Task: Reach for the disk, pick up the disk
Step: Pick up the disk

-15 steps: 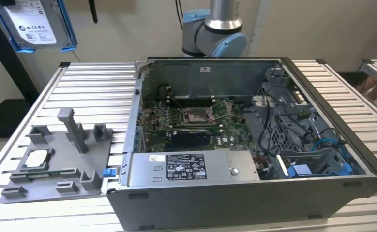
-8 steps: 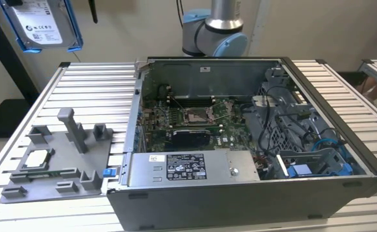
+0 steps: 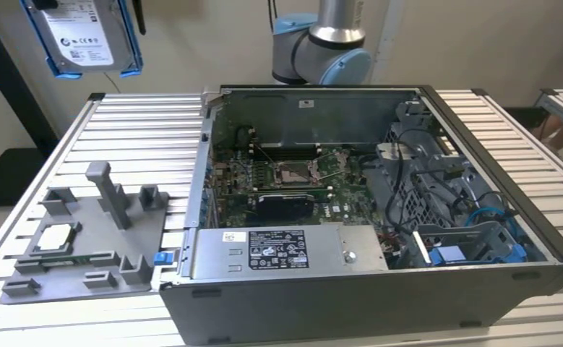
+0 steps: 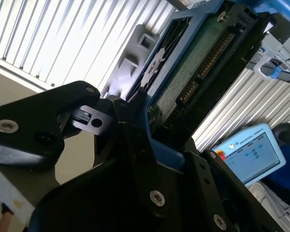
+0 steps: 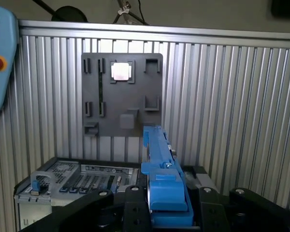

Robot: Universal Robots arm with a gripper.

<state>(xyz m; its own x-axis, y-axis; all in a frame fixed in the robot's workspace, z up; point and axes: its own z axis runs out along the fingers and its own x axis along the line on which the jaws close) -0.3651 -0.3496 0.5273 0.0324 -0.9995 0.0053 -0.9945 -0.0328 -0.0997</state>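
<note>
The reach is done and the pick-up looks all but complete. The disk (image 3: 81, 36) hangs upright in the air at the exterior view's left, well above the surface (image 3: 136, 137) and touching nothing on it, its white label facing the camera. In both wrist views the black jaws are closed on the disk's blue frame, one on each side. The second wrist view shows the green circuit-board side of the disk (image 4: 183, 82), and the first wrist view looks along its blue edge (image 5: 159, 154).

As I judge it, any further move calls for a firm, steady squeeze on the frame, because the disk is held by one end with nothing beneath it.

The surface is ribbed metal, pale and clean. An open computer case (image 3: 358, 303) lies on it, with the circuit board, cables and a long grey box (image 3: 281, 249) exposed. Just beside the case, toward the exterior view's left, sits a grey holder plate (image 3: 79, 285) with a small silver chip (image 3: 55, 237) resting in one of its slots. The arm (image 3: 324, 43) rises behind the case against a plain beige wall. A control tablet (image 4: 253, 150) with a red button stands off the surface.
</note>
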